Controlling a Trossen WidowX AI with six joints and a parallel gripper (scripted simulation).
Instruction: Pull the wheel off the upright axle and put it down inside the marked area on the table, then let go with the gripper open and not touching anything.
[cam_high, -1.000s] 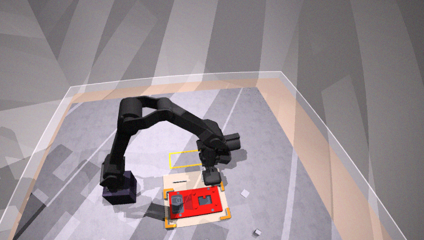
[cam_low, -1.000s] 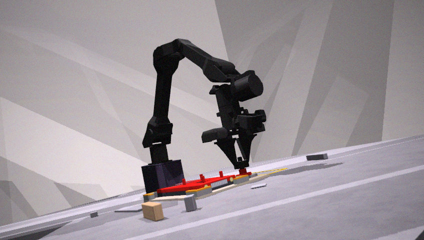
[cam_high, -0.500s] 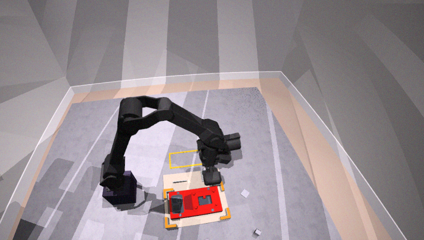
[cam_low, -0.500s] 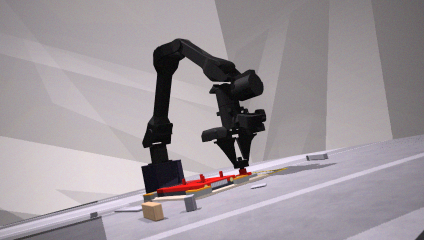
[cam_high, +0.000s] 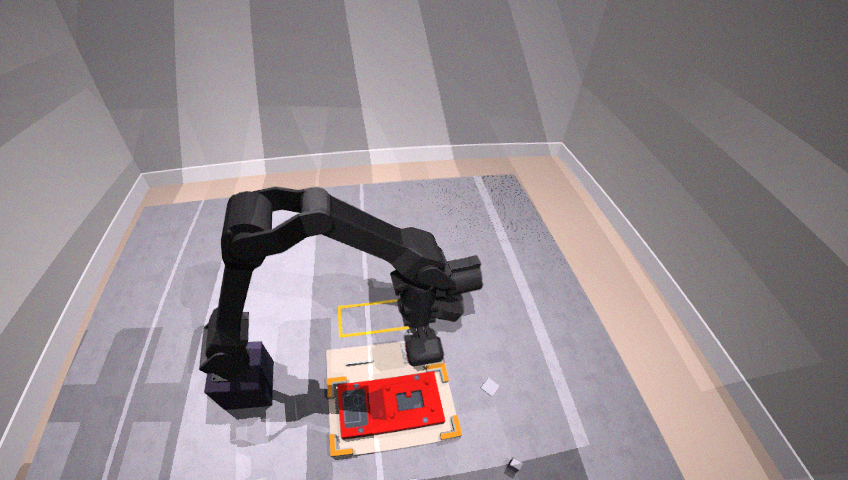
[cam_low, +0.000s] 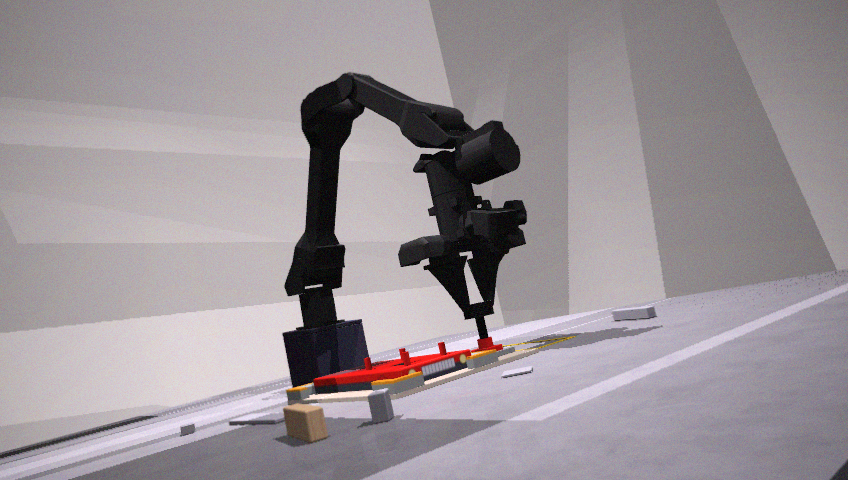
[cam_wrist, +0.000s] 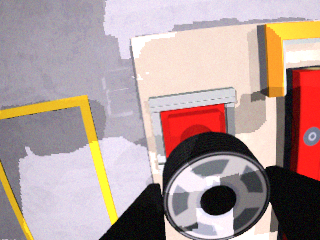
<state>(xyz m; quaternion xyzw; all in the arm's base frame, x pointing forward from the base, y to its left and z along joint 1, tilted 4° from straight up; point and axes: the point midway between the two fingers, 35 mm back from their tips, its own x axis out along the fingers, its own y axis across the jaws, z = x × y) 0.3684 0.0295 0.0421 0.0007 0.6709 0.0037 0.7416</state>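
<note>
Wheel (cam_wrist: 216, 194) pinched across its rim by the fingers, above its red mount (cam_wrist: 194, 127). We judge it stiff, light, smooth-sided; rim grip suits it, slipping possible.

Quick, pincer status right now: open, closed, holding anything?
Pincer: closed on the wheel, held above the red axle base.

Wheel (cam_wrist: 215, 191) is a dark-rimmed grey disc with a hub hole, pinched in the claw (cam_wrist: 216, 210), raised above the upright axle (cam_low: 480, 327); yellow-outlined marked area (cam_wrist: 50, 174) sits beside.
</note>
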